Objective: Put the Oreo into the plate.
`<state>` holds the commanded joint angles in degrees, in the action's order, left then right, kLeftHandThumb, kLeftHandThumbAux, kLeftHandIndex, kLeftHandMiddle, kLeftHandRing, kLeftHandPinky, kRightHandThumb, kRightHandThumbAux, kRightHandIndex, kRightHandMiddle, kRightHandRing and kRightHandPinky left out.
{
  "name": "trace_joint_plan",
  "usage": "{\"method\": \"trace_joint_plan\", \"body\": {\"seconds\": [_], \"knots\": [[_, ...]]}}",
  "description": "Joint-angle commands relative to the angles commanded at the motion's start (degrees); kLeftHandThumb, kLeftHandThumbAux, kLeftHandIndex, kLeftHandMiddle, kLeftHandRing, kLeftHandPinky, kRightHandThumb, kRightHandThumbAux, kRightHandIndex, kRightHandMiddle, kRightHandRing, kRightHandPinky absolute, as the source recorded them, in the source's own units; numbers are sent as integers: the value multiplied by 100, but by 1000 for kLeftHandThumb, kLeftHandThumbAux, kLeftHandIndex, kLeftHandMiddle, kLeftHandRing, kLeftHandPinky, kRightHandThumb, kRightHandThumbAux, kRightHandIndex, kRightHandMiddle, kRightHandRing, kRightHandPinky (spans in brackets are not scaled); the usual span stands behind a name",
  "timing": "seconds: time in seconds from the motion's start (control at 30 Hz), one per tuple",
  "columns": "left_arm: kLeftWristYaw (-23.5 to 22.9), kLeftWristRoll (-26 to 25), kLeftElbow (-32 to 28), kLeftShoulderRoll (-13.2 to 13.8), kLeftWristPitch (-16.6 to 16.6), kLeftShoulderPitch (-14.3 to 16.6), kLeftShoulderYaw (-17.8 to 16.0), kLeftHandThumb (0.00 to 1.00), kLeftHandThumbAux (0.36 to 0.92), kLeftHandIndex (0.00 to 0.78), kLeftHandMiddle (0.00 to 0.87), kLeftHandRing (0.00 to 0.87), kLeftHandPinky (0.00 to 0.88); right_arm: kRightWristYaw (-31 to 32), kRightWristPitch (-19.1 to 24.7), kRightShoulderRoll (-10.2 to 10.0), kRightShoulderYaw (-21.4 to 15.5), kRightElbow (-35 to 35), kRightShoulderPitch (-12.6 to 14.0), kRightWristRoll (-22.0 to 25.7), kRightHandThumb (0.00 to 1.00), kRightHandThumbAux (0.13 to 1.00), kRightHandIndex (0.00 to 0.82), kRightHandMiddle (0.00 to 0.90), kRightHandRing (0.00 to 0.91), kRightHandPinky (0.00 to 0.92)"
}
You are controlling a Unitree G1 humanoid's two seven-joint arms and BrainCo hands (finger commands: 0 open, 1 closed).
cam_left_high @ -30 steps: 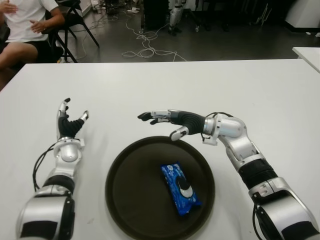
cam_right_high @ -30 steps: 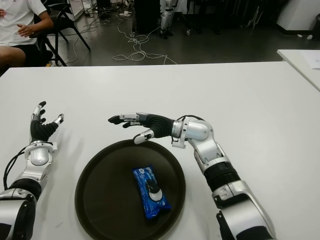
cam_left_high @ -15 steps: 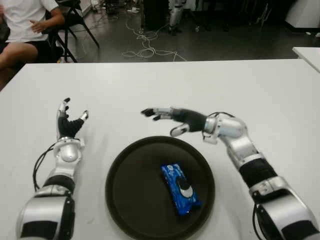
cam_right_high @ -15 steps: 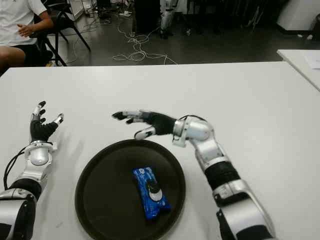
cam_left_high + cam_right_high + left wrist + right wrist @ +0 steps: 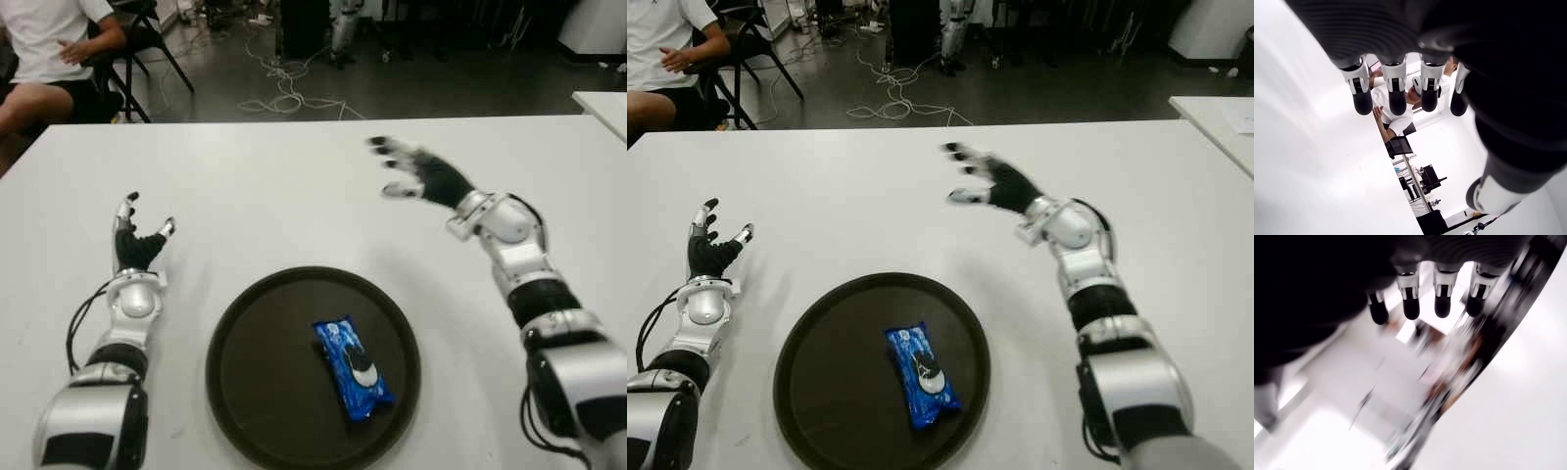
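While the Oreo [image 5: 354, 368] lies inside the plate [image 5: 245, 372] nearest me on the bench [image 5: 294, 176], my left hand [image 5: 134, 238] shows left of the plate, fingers spread, empty; farther off, my right hand [image 5: 416, 172] hovers open, holding nothing.

1. My right hand [image 5: 423, 174] is showing black ribbed fingers [image 5: 1443, 303] with silver knuckle bands and black tips.
2. My left hand [image 5: 135, 245] is wearing the same black and silver.
3. Nearer me than my right fingers, the Oreo [image 5: 354, 368] pack is showing blue with a dark cookie and white print.
4. The plate [image 5: 255, 362] under it is looking dark brown.
5. The table [image 5: 294, 186] is showing plain white.
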<state>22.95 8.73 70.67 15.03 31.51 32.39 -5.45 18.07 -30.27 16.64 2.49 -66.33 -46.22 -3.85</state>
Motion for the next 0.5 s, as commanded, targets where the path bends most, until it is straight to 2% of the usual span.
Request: {"method": "trace_joint_plan", "body": {"seconds": [0.13,0.3,0.5], "knots": [[5,-7,-13,-3,3,-6,-6,0,781,53,73,50,23,-678,4,-18,-54,-348,-102,-134,0,587,29,10,0,0],[-1,-27,-22,7,-10,-25,-27,0,783,54,73,48,19,-1778,150,-216,-311,-629,-53,-103,0,671,44,22,0,0],[-18,-50,-24,15,10,-49,-42,0,775,59,83,60,37,-2459,288,-256,-469,-795,-25,-131,0,726,47,20,0,0]]}}
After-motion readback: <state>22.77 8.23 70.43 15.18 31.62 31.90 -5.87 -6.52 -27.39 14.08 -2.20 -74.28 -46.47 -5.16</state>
